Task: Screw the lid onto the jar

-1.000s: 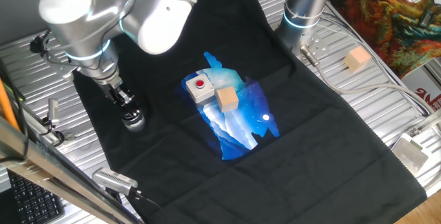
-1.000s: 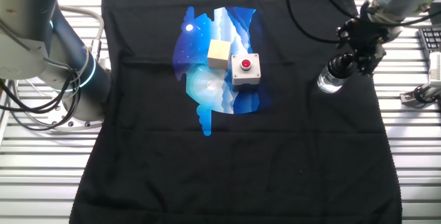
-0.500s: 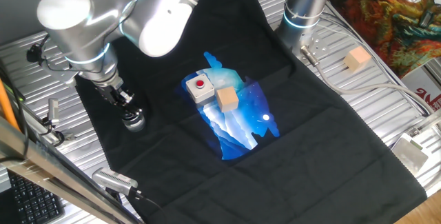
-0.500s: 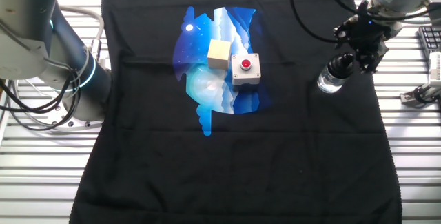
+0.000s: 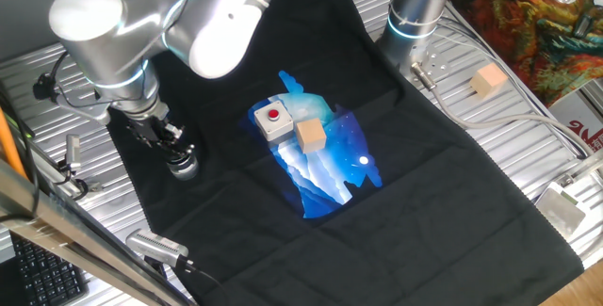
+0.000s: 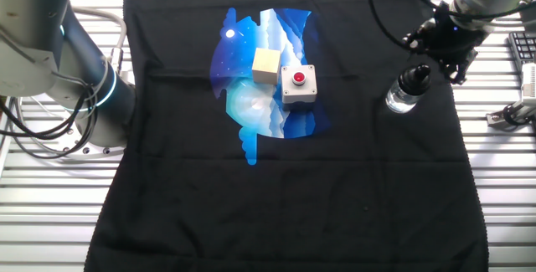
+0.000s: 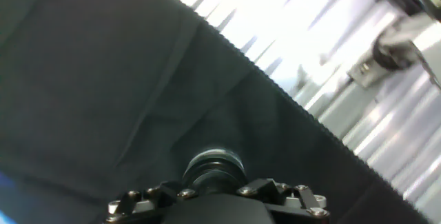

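The jar (image 5: pixel 185 166) is a short clear glass cylinder standing on the black cloth near its left edge; it also shows in the other fixed view (image 6: pixel 400 99). The black lid (image 6: pixel 417 76) sits on top of the jar. My gripper (image 5: pixel 174 149) comes down onto it from above and appears shut on the lid; it shows in the other fixed view (image 6: pixel 425 69) too. In the hand view the lid (image 7: pixel 213 163) lies straight ahead at the bottom centre, partly hidden by the gripper body. The fingertips are not clearly visible.
A grey box with a red button (image 5: pixel 273 120) and a tan wooden cube (image 5: pixel 310 136) sit mid-cloth on a blue patch. A second cube (image 5: pixel 488 81) lies on the metal table at right. Another arm's base (image 5: pixel 415 14) stands at the back. The cloth edge (image 7: pixel 296 107) is close to the jar.
My wrist has turned about the lid while staying over the jar. The jar has stayed in place.
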Action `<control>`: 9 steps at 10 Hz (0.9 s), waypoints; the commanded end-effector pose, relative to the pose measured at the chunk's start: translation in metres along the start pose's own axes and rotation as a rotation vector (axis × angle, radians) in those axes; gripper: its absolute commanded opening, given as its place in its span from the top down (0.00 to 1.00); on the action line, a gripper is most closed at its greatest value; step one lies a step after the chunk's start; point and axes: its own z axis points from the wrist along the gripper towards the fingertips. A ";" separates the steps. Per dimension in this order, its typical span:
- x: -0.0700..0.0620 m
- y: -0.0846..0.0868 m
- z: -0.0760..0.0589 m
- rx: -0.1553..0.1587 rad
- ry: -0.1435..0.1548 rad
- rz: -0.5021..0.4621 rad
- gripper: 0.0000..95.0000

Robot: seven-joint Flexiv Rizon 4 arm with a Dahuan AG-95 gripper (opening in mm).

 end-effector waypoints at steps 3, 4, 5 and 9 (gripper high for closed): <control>-0.002 0.001 0.000 -0.008 -0.015 -0.225 0.00; -0.003 0.001 0.001 -0.007 -0.017 -0.253 0.00; -0.003 0.001 0.001 -0.002 -0.021 -0.317 0.00; -0.002 0.001 0.003 0.000 0.002 -0.504 0.00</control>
